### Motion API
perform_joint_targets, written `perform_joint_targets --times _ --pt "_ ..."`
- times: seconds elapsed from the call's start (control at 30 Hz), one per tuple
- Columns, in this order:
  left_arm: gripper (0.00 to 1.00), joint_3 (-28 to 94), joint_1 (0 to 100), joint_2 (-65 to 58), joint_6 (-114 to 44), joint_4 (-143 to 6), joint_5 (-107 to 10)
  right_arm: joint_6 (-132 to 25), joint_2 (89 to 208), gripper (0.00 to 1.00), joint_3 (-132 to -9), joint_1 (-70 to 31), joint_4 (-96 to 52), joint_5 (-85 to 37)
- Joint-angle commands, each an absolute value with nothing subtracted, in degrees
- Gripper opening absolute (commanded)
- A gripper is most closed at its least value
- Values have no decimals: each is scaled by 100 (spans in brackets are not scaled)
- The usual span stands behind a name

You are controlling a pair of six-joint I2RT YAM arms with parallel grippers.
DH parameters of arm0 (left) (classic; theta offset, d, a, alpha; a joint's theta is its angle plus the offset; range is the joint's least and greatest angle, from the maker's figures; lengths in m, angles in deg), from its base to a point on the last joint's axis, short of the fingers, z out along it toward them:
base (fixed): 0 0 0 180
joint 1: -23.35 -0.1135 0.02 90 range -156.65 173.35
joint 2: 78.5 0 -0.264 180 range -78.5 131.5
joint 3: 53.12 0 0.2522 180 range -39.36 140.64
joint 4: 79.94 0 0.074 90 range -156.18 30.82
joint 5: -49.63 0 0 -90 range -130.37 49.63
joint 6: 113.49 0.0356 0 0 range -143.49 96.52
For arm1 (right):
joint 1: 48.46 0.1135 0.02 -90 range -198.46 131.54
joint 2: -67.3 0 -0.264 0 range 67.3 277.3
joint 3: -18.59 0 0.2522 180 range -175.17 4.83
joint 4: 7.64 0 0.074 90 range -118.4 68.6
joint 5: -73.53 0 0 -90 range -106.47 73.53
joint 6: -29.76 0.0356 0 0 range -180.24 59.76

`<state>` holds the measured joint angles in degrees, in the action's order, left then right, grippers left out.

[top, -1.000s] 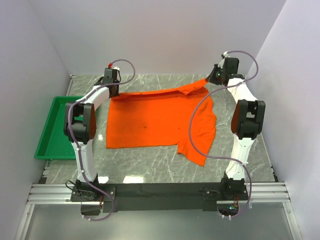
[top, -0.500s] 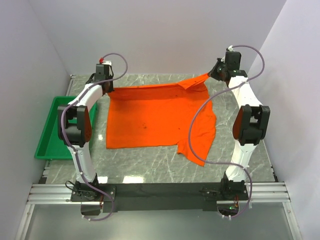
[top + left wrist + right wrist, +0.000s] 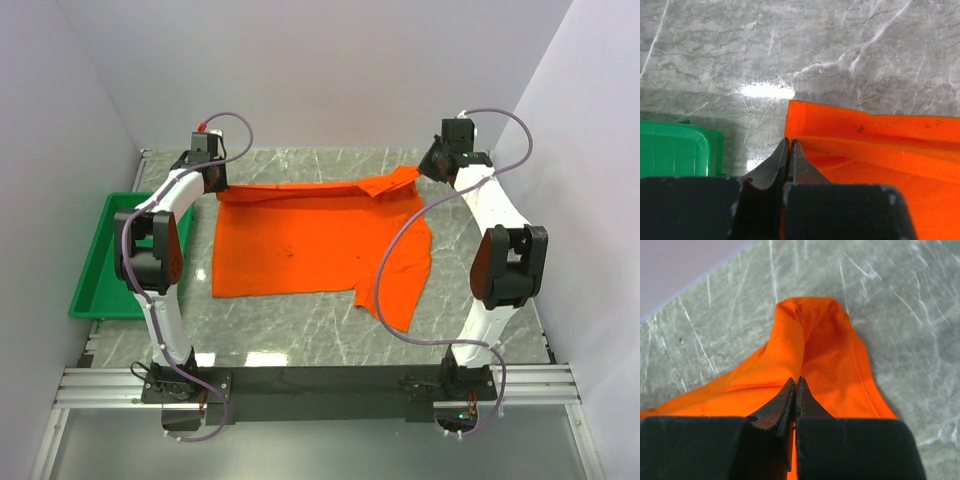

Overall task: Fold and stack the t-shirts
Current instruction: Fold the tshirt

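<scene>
The top camera overlooked the whole grey marble desk from above the near edge; both wrist cameras sat close above far corners of the wrinkled orange cloth t-shirt.

Observed left gripper pinching folded edge of orange t-shirt, jaws pressed together, above grey marble tabletop; green tray lower left.

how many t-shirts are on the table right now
1. The orange t-shirt lies spread mid-table, far corners pinched by the left tool and right tool. Part of the green tray is hidden.
</scene>
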<state>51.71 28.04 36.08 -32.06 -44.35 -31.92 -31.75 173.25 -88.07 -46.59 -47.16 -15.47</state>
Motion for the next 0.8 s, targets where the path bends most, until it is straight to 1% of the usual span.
perform_joint_targets --times 0.0,0.27,0.43,0.77 --pt "1 5126 2766 3531 -3298 -4499 -3264 -3010 16829 0 -8579 -4609 -4663 -1190" --pt "1 5196 2766 3839 -3289 -4526 -3307 -2834 16653 0 -7867 -4521 -4540 -1339" --pt "1 4889 2766 3787 -3175 -4728 -3413 -2755 16591 0 -7525 -4521 -4451 -1383" --pt "1 4432 2766 3514 -2973 -5009 -3483 -2684 16336 0 -7401 -4530 -4469 -1471"
